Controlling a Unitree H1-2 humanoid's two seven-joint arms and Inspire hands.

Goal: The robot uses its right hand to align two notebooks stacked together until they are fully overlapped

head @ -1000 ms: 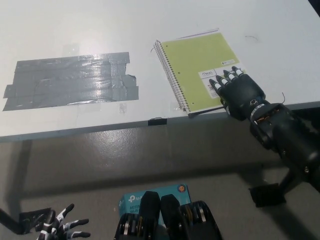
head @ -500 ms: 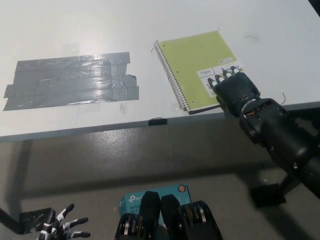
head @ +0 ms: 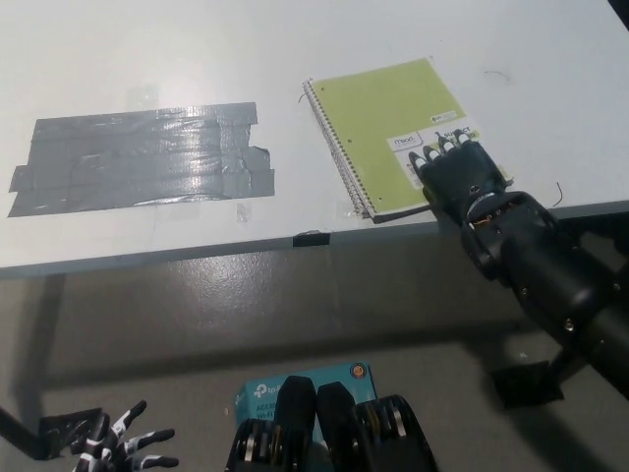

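Black and flat, the right hand [head: 460, 177] lies palm-down on the near right corner of the notebooks [head: 393, 128], its fingers [head: 438, 152] together and extended, holding nothing, only pressing on the green cover. The notebooks sit on the white table [head: 295, 49] at about two o'clock from the middle of the head view, spiral edge toward nine o'clock; only the green top cover shows clearly, with just a dark sliver peeking along the near edge, so the pair looks almost overlapped. To finish well, the hand should probably keep light downward pressure and nudge the top book in small strokes toward that sliver, checking each edge rather than shoving the whole stack. A patch of grey tape [head: 142, 157] lies well apart at nine o'clock. The black-and-white left hand [head: 123, 442] rests at seven o'clock, below the table, fingers spread and empty. No containers are in view; a teal box [head: 295, 383] shows at six o'clock, contents unseen.
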